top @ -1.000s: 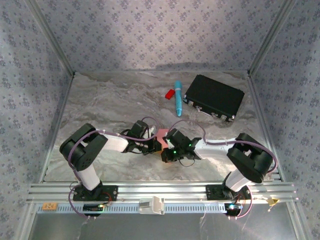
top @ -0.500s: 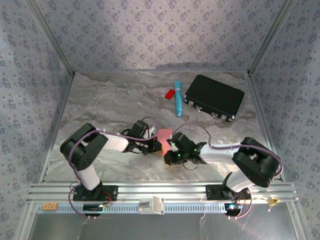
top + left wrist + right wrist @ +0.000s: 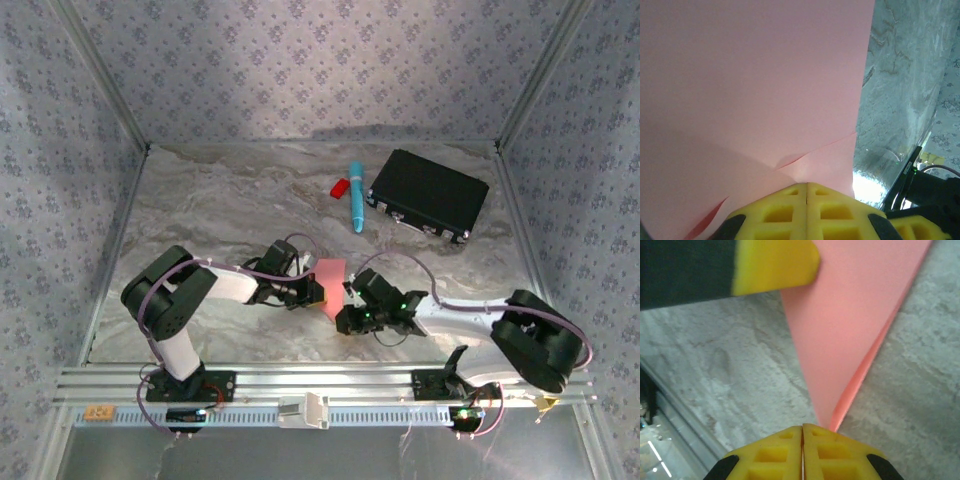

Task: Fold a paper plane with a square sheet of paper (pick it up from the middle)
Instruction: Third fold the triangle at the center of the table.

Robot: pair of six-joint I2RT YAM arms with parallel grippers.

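The pink sheet of paper (image 3: 330,275) lies on the marbled table (image 3: 200,210), in the near middle between the two arms. It is partly folded. From the top view it is broad at its far end and narrows to a point at its near end, so its long axis runs roughly far to near and the point faces the front rail. In the right wrist view the paper (image 3: 850,315) tapers straight down toward that camera. A second layer shows along its right edge, where the fold stands slightly open.

The left gripper (image 3: 313,290) sits at the sheet's left edge. Its yellow fingers (image 3: 785,210) are pressed together with no gap, and the paper (image 3: 750,90) runs right in between their tips, so it looks pinched there. A shallow crease line crosses the sheet just ahead of them.

The right gripper (image 3: 802,429) is at the near point with its fingers closed tight. The paper's tip ends right at them, but I cannot tell whether it is nipped or only touching.

Well apart at the far side lie a blue pen (image 3: 355,197), a small red piece (image 3: 340,187) just beside it, and a black case (image 3: 428,194). A small orange tag (image 3: 97,411) on the front rail carries marks too small to read.
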